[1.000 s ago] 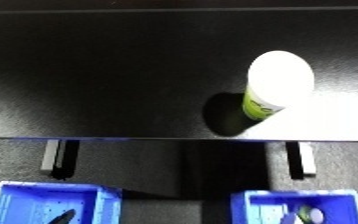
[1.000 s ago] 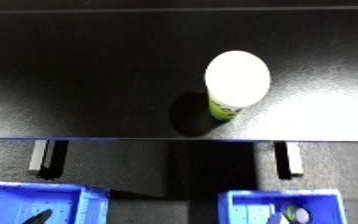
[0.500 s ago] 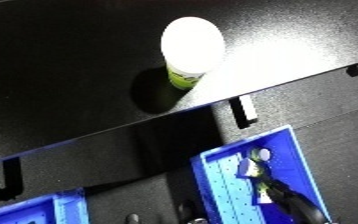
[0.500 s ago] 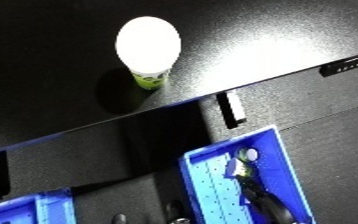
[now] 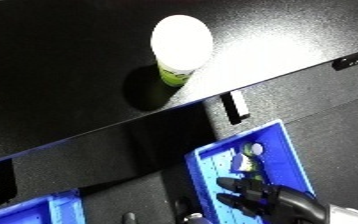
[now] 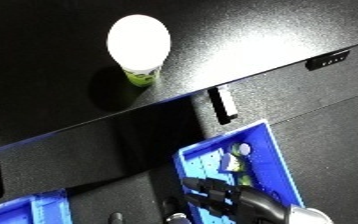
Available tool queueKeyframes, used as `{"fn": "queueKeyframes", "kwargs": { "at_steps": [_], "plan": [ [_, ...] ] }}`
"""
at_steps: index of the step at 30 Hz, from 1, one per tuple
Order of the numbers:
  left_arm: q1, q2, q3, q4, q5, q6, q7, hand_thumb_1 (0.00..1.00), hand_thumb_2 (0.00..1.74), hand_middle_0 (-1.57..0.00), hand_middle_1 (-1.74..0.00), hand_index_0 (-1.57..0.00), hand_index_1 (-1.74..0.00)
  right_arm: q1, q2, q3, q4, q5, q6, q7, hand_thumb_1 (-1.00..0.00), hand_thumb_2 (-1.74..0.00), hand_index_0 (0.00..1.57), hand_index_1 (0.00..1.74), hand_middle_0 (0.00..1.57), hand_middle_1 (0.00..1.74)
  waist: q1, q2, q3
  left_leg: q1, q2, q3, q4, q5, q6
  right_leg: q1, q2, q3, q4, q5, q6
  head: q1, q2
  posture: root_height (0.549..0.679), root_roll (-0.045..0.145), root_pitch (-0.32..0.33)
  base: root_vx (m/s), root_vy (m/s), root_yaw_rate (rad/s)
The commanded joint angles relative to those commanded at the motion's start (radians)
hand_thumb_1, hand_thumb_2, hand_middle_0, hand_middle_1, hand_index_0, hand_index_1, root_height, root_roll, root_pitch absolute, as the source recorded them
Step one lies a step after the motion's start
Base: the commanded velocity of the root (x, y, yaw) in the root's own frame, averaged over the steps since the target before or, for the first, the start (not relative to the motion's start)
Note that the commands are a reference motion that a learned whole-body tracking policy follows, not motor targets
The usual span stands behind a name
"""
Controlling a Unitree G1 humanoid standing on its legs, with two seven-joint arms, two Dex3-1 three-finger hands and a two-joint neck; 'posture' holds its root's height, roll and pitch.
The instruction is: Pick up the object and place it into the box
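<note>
Standing upright on the black table (image 5: 60, 75), the white-capped green bottle (image 5: 181, 47) is left ungrasped.
Well beyond the right hand (image 5: 269, 192), whose fingers (image 5: 233, 184) are held curled and empty above the blue bin (image 5: 286, 150), it awaits pickup.

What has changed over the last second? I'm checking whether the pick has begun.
The right hand has come into view at the lower edge, above the right blue bin, holding nothing. The picture's tilt is the camera turning, not the things moving. The white-lidded green container stays upright on the black table, untouched. The left blue bin is unchanged.
</note>
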Motion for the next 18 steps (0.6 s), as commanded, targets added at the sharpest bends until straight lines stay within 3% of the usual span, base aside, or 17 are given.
{"fn": "queueKeyframes", "kwargs": {
  "at_steps": [4, 9, 14, 18],
  "plan": [
    [0.003, -0.015, 0.005, 0.018, 0.009, -0.014, -0.001, 0.0, 0.0, 0.0, 0.0, 0.0, 0.0, -0.022, 0.014, -0.071, -0.072, 0.089, -0.05, -0.021, 0.0, 0.0, 0.0, 0.0, 0.0, 0.0, -0.005, 0.001, -0.012, -0.002, 0.003, 0.005, 0.005, -0.005, -0.0035, -0.001, -0.0007, -0.001, 0.002, -0.003, 0.0016, -0.002, 0.022, 0.641, 0.031, -0.03, 0.023, 0.003, -0.001],
    [0.005, -0.032, 0.015, 0.034, 0.02, -0.019, -0.001, 0.0, 0.0, 0.0, 0.0, 0.0, 0.0, -0.075, 0.056, -0.163, -0.144, 0.163, -0.182, -0.13, 0.0, 0.0, 0.0, 0.0, 0.0, 0.0, -0.011, 0.009, -0.024, -0.005, 0.003, 0.012, 0.01, -0.01, -0.0062, -0.004, -0.0004, -0.001, 0.004, -0.005, 0.0032, 0.001, 0.064, 0.641, 0.033, -0.027, 0.025, 0.011, -0.004],
    [0.008, -0.05, 0.02, 0.023, 0.028, -0.007, 0.006, 0.0, 0.0, 0.0, 0.0, 0.0, 0.0, -0.139, 0.096, -0.24, -0.181, 0.094, -0.315, -0.304, 0.0, 0.0, 0.0, 0.0, 0.0, 0.0, -0.014, 0.022, -0.026, -0.009, 0.0, 0.018, 0.025, -0.019, -0.0056, -0.008, 0.0, 0.003, 0.015, -0.009, -0.0001, 0.026, 0.115, 0.64, 0.037, -0.029, 0.025, 0.026, -0.01],
    [0.019, -0.065, 0.015, -0.008, 0.031, 0.008, 0.02, 0.0, 0.0, 0.0, 0.0, 0.0, 0.0, -0.18, 0.107, -0.272, -0.14, 0.021, -0.314, -0.47, 0.0, 0.0, 0.0, 0.0, 0.0, 0.0, -0.01, 0.031, -0.022, -0.012, -0.004, 0.017, 0.037, -0.024, -0.0003, -0.011, 0.0002, 0.008, 0.025, -0.011, -0.006, 0.046, 0.149, 0.639, 0.038, -0.036, 0.039, 0.022, -0.001]
  ]
}}
